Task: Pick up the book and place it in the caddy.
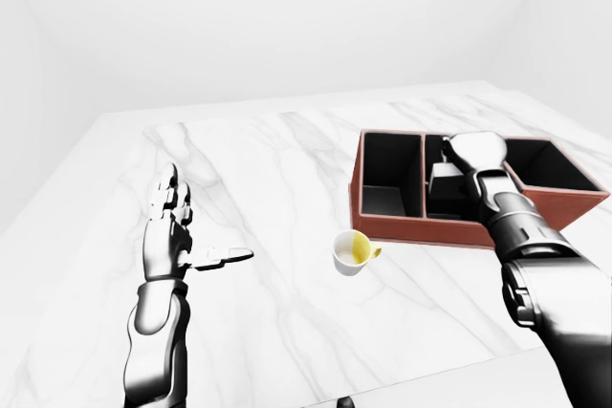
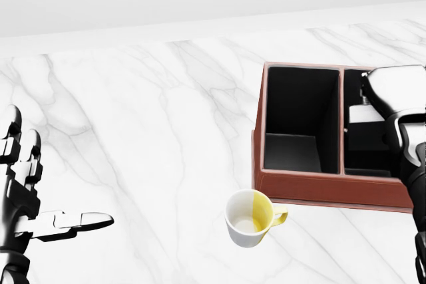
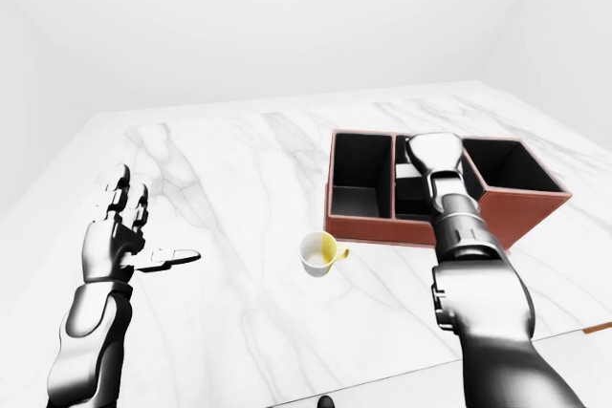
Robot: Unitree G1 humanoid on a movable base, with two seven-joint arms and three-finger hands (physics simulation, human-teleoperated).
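Note:
The brown caddy (image 2: 319, 187) sits at the right of the marble table, with black compartments inside. A dark book with a pale top edge (image 2: 365, 130) hangs upright in the middle compartment (image 1: 442, 200). My right hand (image 2: 394, 88) is over it, fingers curled down and shut on the book's upper part; the fingertips are hidden behind the hand. The caddy's left compartment (image 2: 299, 121) holds nothing. My left hand (image 2: 40, 197) is open at the lower left, well away from the caddy, with its fingers up, thumb out to the right and nothing in it.
A white mug with a yellow inside (image 2: 249, 217) stands on the table (image 2: 153, 118) just below the caddy's left corner in the head view. The table's far edge meets a plain white wall.

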